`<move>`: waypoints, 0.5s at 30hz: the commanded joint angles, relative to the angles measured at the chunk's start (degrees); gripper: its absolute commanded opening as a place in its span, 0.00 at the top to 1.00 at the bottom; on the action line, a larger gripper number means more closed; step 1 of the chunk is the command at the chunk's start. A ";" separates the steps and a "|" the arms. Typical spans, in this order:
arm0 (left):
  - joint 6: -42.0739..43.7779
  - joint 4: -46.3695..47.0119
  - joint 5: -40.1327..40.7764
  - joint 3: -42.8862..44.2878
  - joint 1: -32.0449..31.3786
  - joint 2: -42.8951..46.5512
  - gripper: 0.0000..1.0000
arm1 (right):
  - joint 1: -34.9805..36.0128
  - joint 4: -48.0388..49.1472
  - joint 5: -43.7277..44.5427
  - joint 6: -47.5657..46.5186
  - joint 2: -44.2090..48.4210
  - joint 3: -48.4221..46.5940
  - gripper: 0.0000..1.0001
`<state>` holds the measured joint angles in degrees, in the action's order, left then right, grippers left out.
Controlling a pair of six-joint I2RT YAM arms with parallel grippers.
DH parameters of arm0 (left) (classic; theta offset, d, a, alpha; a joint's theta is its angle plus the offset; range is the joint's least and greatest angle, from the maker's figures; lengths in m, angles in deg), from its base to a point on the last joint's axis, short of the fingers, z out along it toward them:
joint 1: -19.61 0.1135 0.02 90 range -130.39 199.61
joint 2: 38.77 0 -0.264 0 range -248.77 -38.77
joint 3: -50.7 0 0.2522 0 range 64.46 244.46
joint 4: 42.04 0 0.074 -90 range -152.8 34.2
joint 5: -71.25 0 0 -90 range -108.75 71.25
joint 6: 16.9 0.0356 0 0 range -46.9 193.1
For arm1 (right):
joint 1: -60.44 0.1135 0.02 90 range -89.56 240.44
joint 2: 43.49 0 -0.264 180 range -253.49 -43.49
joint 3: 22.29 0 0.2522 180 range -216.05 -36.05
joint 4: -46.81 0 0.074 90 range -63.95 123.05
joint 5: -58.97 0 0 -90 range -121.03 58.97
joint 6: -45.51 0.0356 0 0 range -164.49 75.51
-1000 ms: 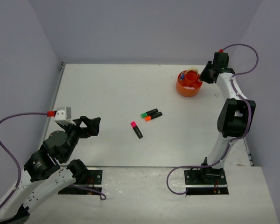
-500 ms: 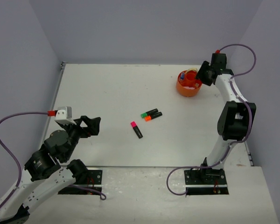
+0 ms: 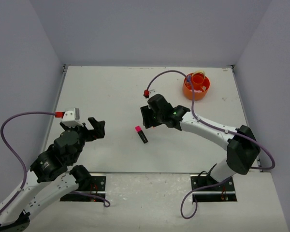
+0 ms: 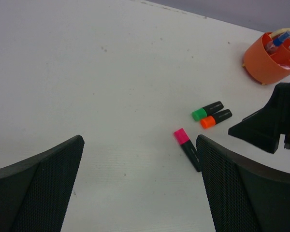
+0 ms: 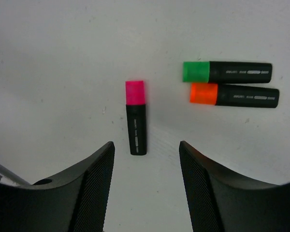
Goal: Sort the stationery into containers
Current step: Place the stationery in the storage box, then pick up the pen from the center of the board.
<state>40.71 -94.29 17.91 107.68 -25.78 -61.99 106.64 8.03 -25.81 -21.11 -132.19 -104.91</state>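
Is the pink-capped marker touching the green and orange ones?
No, the pink-capped highlighter lies alone, clearly apart from the green-capped highlighter and the orange-capped highlighter, which lie side by side.

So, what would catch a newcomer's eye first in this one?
Three black highlighters lie mid-table: the pink-capped highlighter alone, the green-capped highlighter and orange-capped highlighter side by side. The right gripper hovers part open well above and to the back right of the pink one. At the far right stands the bright orange tub, holding some items.

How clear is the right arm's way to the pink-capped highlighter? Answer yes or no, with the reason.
Probably yes. The right gripper hangs part open well above and to the back right of the pink-capped highlighter, which lies flat on the table, well apart from the green-capped highlighter and orange-capped highlighter.
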 commanded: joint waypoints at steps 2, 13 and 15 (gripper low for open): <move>-0.02 0.68 0.23 0.50 0.39 -0.26 0.00 | 6.05 2.24 5.69 2.85 -2.95 -0.30 0.40; 0.48 1.39 -0.29 0.08 0.39 0.48 0.00 | 10.34 -1.31 5.84 3.11 -13.05 -6.20 0.45; 0.69 1.57 -0.62 0.08 0.39 0.30 0.00 | 10.31 -2.89 7.27 2.39 -15.36 -8.15 0.47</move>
<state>40.76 -94.18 17.64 107.68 -25.78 -61.84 116.69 6.31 -22.30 -19.00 -145.78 -109.44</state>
